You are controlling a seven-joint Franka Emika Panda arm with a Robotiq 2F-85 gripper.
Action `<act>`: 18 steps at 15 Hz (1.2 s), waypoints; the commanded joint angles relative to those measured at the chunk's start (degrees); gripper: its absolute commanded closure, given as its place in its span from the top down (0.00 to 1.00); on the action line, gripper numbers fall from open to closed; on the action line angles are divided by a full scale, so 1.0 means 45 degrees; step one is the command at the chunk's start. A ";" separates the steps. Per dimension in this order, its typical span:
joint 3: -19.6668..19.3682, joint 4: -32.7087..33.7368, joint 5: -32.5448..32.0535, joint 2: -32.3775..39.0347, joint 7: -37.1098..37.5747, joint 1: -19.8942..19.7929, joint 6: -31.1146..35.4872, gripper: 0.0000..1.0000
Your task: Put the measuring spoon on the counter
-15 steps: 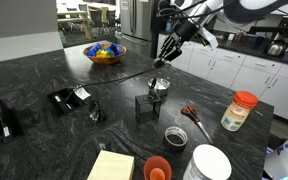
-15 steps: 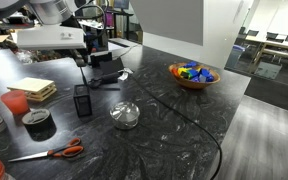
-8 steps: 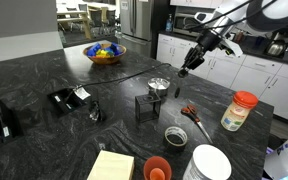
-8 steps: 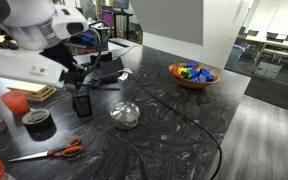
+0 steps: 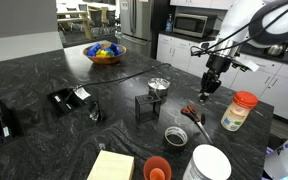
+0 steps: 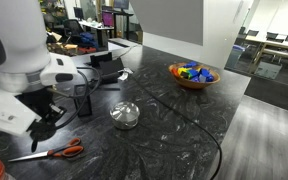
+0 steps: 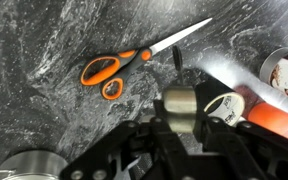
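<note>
My gripper (image 7: pixel 180 118) is shut on the measuring spoon (image 7: pixel 180 104), a small silvery metal cup held between the black fingers. It hangs over the glossy black counter (image 7: pixel 44 60), just above and beside the orange-handled scissors (image 7: pixel 119 66). In an exterior view the gripper (image 5: pixel 205 93) points down, a little above the counter (image 5: pixel 44 75) near the scissors (image 5: pixel 194 113). In an exterior view the arm hides most of the gripper (image 6: pixel 44 125) above the scissors (image 6: pixel 49 153).
Near the gripper are a tape roll (image 5: pixel 175 135), an orange-lidded jar (image 5: pixel 240 110), an orange cup (image 5: pixel 157 168), a white tub (image 5: pixel 210 163), a metal bowl (image 5: pixel 159 86) and a black box (image 5: pixel 146 106). A bowl of colourful toy blocks stands farther back.
The arm has swung away from above the black box and across to the scissors, and has come lower, with the spoon still in the gripper.
</note>
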 commanded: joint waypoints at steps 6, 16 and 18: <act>-0.0156 0.1678 0.2647 0.3097 -0.3577 0.0863 -0.1412 0.07; 0.0888 0.3530 0.1527 0.5935 -0.3604 -0.0451 -0.1451 0.66; 0.0980 0.3302 0.2051 0.5862 -0.3980 -0.0619 -0.1673 0.55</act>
